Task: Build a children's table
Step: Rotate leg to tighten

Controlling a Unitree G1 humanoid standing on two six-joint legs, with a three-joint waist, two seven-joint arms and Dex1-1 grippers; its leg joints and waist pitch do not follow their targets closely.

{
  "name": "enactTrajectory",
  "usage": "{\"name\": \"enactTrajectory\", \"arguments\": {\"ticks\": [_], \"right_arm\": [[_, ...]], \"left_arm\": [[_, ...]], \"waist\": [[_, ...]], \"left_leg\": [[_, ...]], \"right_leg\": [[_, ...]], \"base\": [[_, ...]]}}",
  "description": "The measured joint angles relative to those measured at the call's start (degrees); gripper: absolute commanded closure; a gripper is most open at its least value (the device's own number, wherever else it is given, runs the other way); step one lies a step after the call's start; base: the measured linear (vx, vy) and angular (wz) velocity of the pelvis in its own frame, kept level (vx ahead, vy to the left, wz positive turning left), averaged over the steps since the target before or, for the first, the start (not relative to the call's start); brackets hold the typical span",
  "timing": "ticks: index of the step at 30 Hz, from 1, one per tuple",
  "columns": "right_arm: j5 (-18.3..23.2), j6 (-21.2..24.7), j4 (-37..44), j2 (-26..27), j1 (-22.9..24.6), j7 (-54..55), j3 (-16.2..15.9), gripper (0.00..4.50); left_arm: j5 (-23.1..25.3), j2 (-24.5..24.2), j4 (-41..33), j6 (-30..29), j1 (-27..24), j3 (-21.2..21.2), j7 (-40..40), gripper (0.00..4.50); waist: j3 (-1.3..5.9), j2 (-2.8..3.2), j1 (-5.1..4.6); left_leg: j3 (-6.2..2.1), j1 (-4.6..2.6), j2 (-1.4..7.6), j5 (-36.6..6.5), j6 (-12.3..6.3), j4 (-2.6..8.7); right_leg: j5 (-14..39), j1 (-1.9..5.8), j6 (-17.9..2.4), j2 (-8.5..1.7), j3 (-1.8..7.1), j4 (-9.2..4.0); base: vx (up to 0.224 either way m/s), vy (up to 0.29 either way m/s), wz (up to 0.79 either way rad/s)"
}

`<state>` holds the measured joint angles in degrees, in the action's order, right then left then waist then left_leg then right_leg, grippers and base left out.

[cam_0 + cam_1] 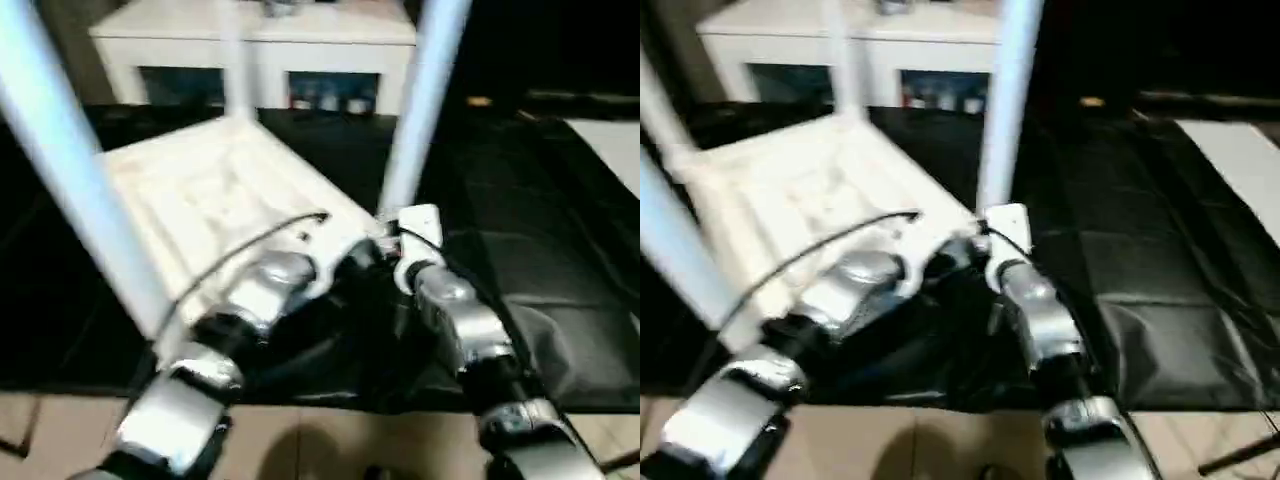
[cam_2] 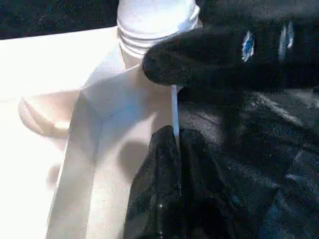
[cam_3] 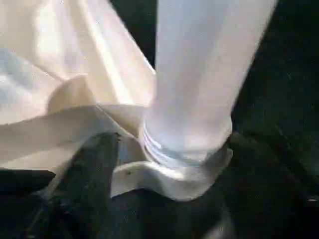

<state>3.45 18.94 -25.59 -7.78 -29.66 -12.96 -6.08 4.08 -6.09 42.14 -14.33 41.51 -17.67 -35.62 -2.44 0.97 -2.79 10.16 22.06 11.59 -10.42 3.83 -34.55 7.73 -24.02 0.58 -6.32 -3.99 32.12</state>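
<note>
On the black mat: the tabletop (image 1: 215,195) was laid upside down.
Legs: four (image 1: 425,95) were seen standing in sockets.
Near corner: a leg's threads (image 3: 167,149) were still showing.
Left gripper (image 2: 174,144): pinched on the tabletop's rim.
Right gripper (image 1: 400,262): grip cannot be told.
Behind: a white cabinet (image 1: 250,45).

Head eyes look down over both forearms; both wrist views sit close on the leg (image 3: 199,84) in its corner socket (image 3: 184,172).

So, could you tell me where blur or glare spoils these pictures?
Head views: the nearest leg smears with motion blur, and the tabletop washes out, ribs faint. Left wrist view: the black finger across the frame is soft. Right wrist view: the leg's threads are blurred.
</note>
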Motion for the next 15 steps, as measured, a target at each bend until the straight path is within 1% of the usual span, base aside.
{"name": "enactTrajectory", "arguments": {"ticks": [2,5,6,7,8,9,12,15], "right_arm": [[0.9,0.06,3.22,-3.7,1.18,-6.02,-1.23,0.59],[2.51,-0.85,9.47,-10.98,4.95,-17.77,-3.24,0.59],[3.1,-1.25,10.75,-13.58,6.3,-21.35,-3.38,0.59],[3.84,-1.56,11.59,-15.11,7.12,-24.05,-3.42,0.59],[4.61,-1.58,12.61,-16.14,7.65,-26.8,-3.57,0.59],[5.41,-1.58,13.72,-17.53,8.16,-29.65,-3.93,0.59],[6.02,-1.6,15.56,-20.29,9.17,-34.26,-4.82,0.59],[6.24,-1.54,16.49,-21.8,10.07,-37.18,-5.68,0.59]], "left_arm": [[-0.51,-2.06,-2.68,1.01,-1.63,-0.65,-3.72,4.5],[-2.37,-6.86,-8.72,2.9,-5.36,-1.63,-11.9,4.5],[-3.86,-9.19,-11.37,3.41,-7.07,-2.04,-15.96,4.5],[-4.51,-10.83,-12.88,3.49,-7.72,-2.4,-18.36,4.5],[-4.57,-12.08,-14.09,3.41,-8.02,-2.74,-20.46,4.5],[-4.76,-13.09,-15.03,3.06,-8.13,-3.17,-22.58,4.5],[-5.58,-13.64,-16.19,1.61,-8.43,-3.49,-26.1,4.5],[-6.28,-14.44,-17.85,0.63,-9.51,-3.56,-28.58,4.5]], "waist": [[0.0,0.01,0.4],[0.02,0.03,1.58],[0.02,0.03,1.87],[0.02,0.03,2.18],[0.02,0.03,2.61],[0.0,0.06,3.33],[-0.03,0.04,4.59],[-0.03,0.04,4.69]], "left_leg": [[0.01,-0.02,0.09,0.0,0.0,0.04],[0.06,-0.03,0.27,0.0,-0.01,0.11],[0.08,-0.04,0.29,0.0,-0.02,0.11],[0.13,-0.03,0.27,-0.02,-0.02,0.11],[0.21,0.01,0.28,-0.01,-0.04,0.11],[0.24,0.03,0.28,0.12,-0.26,0.14],[0.51,0.0,0.27,0.13,-0.27,0.11],[0.95,-0.08,0.27,-0.04,0.01,0.1]], "right_leg": [[-0.33,0.01,-0.34,0.05,-0.01,0.13],[-0.19,-0.06,-0.12,0.18,-0.01,0.41],[0.07,-0.1,0.07,0.19,0.01,0.65],[0.29,-0.2,0.01,0.18,0.02,0.85],[0.38,-0.29,0.0,0.17,0.05,0.94],[0.42,-0.33,-0.05,0.17,0.05,0.95],[0.45,-0.33,-0.1,0.09,0.21,0.98],[0.45,-0.33,-0.1,-0.01,0.41,1.01]], "base": [[0.055,-0.023,0.07],[0.062,-0.021,0.04],[0.064,-0.013,0.01],[0.064,-0.013,0.01],[0.0,0.0,0.0],[0.0,0.0,0.0],[0.0,0.0,0.0],[0.0,0.0,0.0]]}}
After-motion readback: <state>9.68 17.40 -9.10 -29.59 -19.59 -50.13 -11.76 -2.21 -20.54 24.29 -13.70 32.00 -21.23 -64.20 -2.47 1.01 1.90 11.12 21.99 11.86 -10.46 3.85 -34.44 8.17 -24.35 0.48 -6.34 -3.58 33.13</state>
